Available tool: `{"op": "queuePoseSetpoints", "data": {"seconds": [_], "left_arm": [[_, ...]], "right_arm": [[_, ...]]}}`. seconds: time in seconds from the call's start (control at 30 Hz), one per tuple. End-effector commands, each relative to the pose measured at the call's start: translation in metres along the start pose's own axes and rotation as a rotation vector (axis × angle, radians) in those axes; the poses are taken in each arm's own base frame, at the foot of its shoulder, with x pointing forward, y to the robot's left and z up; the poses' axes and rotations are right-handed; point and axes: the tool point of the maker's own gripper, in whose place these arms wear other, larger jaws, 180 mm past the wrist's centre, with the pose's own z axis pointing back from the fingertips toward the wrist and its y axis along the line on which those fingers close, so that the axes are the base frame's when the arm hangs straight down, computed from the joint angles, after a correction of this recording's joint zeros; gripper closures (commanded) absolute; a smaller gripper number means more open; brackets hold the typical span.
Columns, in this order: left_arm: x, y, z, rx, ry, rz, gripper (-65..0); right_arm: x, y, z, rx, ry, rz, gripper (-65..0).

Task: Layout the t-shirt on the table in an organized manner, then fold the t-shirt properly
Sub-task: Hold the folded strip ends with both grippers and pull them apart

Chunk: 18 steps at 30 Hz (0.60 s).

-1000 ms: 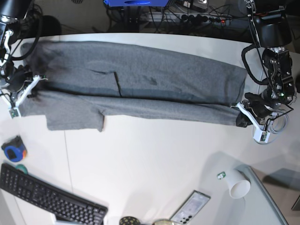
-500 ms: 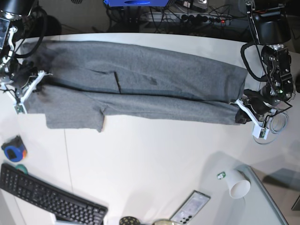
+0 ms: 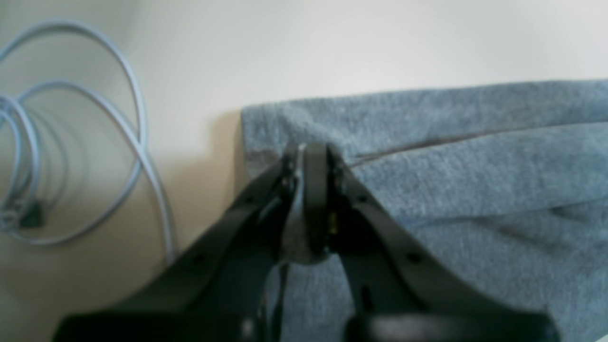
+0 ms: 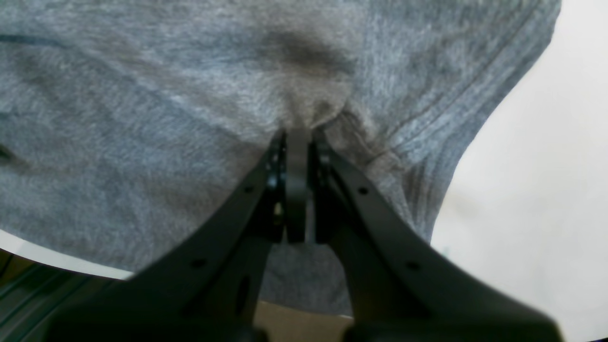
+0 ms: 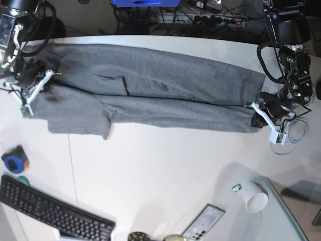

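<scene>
The grey t-shirt (image 5: 160,95) lies stretched in a long band across the far half of the white table (image 5: 160,165), doubled over lengthwise with a sleeve poking out at the near left. My left gripper (image 5: 258,120) is shut on the shirt's right end; the left wrist view shows its tips (image 3: 311,152) pinching the cloth (image 3: 475,166) near a seam by the corner. At the left end my right gripper (image 5: 44,84) is shut on the fabric, and its wrist view shows the tips (image 4: 297,135) buried in a bunched pucker of the shirt (image 4: 142,118).
A coiled pale cable (image 5: 296,130) lies beside the left gripper, also in the wrist view as a cable (image 3: 71,166). Near the front edge are a tipped white cup (image 5: 256,198), a phone (image 5: 203,222), a black keyboard (image 5: 50,213) and a blue-and-black object (image 5: 14,160).
Both grippers have drawn toward the table's far edge, pulling the shirt's near layer with them. The near band of cloth now lies higher and the whole shirt looks narrower.
</scene>
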Motion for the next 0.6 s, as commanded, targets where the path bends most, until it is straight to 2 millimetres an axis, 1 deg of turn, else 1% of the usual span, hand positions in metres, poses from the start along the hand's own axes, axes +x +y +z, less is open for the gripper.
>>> {"op": "queuePoseSetpoints", "data": {"seconds": [0.0, 0.13, 0.17, 0.2, 0.33, 0.57], "left_arm": [[0.019, 0.008, 0.004, 0.013, -0.048, -0.014, 0.0], [0.008, 0.009, 0.001, 0.011, -0.028, 0.006, 0.0], [0.008, 0.009, 0.0, 0.009, -0.039, 0.011, 0.0], [0.008, 0.004, -0.003, -0.003, -0.048, 0.007, 0.0], [-0.007, -0.011, -0.016, -0.046, -0.025, -0.002, 0.0], [-0.024, -0.01, -0.024, -0.052, -0.014, 0.039, 0.0]], "right_arm": [[0.008, -0.006, 0.002, -0.01, -0.025, -0.001, -0.6], [-0.006, -0.005, -0.007, 0.006, 0.014, -0.028, -0.6], [-0.006, -0.006, -0.007, 0.006, 0.014, -0.031, -0.6], [-0.005, -0.006, -0.008, 0.007, 0.005, -0.032, -0.6], [-0.005, -0.006, -0.008, 0.008, -0.01, -0.034, -0.6], [-0.008, -0.006, -0.01, 0.009, 0.0, -0.039, -1.5]]}}
